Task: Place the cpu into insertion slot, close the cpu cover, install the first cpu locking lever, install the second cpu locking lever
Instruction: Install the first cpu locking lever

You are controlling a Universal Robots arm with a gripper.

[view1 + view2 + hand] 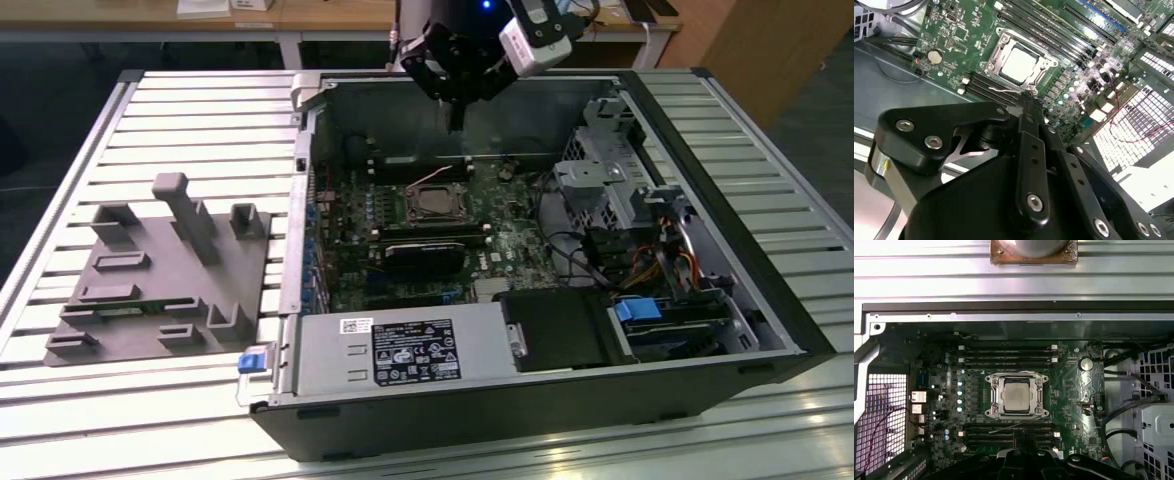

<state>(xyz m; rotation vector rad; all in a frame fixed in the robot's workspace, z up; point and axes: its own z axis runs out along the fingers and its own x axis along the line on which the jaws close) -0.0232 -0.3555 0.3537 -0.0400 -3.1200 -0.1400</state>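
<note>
The cpu [1016, 396] lies flat in the insertion slot [988, 412] on the green board, its pale metal top showing. The silver cpu cover [995, 396] lies down around it as a frame. One thin wire lever [1019, 373] curves along one side of the socket, and another [1019, 424] runs slanted across the memory slots on the opposite side. The exterior view shows the cpu [431, 205] mid-board. My gripper [457, 120] hangs above the case's far wall, shut and holding nothing. In the second wrist view its fingertips [1026, 97] point just short of the cpu [1020, 64].
The open computer case [307, 200] lies on a slatted metal table [200, 110]. A grey moulded fixture [160, 270] stands at the exterior view's left. Inside are a power supply [400, 350], a black block [420, 255], a drive cage [601, 185] and cables [641, 270].
</note>
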